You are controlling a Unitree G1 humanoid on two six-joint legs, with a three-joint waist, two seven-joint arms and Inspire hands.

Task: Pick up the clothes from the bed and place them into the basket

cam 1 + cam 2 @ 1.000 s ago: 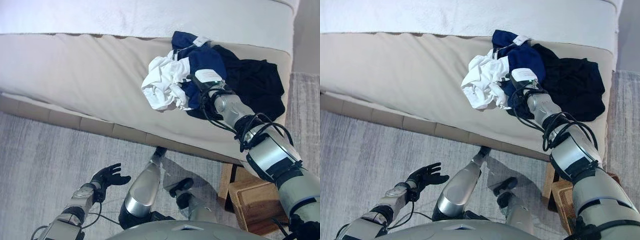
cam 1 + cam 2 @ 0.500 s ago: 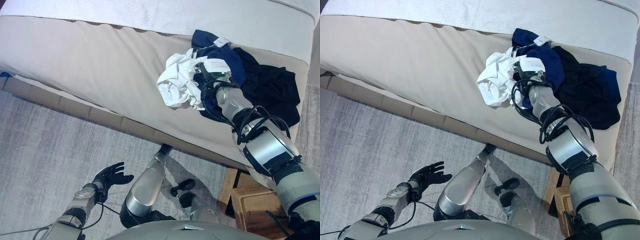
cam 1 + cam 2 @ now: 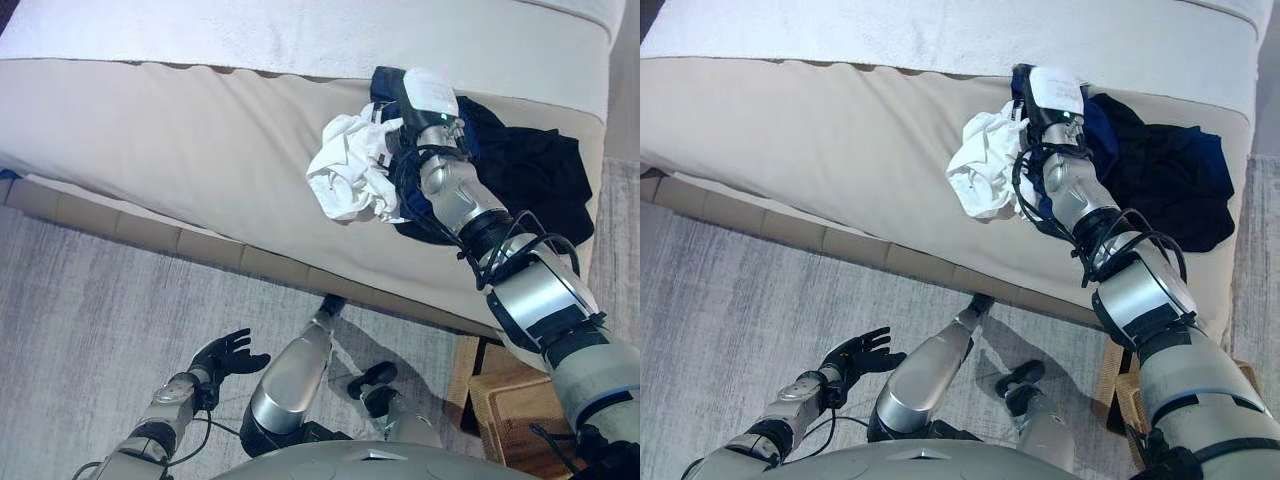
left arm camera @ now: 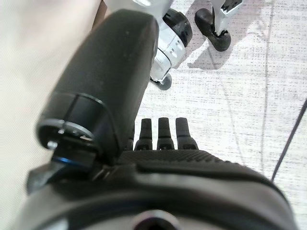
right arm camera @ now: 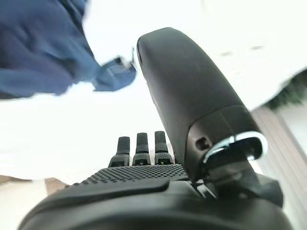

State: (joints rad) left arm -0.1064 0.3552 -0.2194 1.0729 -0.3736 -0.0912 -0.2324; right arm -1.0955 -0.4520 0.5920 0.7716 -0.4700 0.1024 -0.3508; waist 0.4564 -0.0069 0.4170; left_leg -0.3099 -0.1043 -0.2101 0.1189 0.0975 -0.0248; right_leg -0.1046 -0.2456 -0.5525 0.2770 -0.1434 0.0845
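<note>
- My right robot hand [image 3: 425, 100] is stretched out over the clothes pile on the bed [image 3: 180, 150], near the far edge of the heap, so I'm reaching for a garment.
- In the right wrist view the fingers [image 5: 139, 146] stand straight in a row beside the thumb, with nothing curled around cloth — the robot hand is open and holds nothing.
- The white garment [image 3: 350, 180] lies crumpled at the pile's left side, just beside my right forearm and loose on the mattress.
- The navy garment [image 3: 1095, 125] sits bunched under and around my wrist; it shows in the upper left of the right wrist view, so I judge it the likeliest thing to close on.
- The black garment [image 3: 530, 180] is spread flat to the right of my arm, touching the navy one.
- My left robot hand [image 3: 228, 355] hangs low over the floor, fingers spread and relaxed, empty — idle.
- The wicker basket [image 3: 510, 405] waits on the floor at the bed's foot, by my right side, partly behind my arm; I can't see into it.
- The bed has a beige cover with a white blanket [image 3: 300, 35] along its far side.
- Below the bed lies a grey, finely streaked carpet [image 3: 90, 290].
</note>
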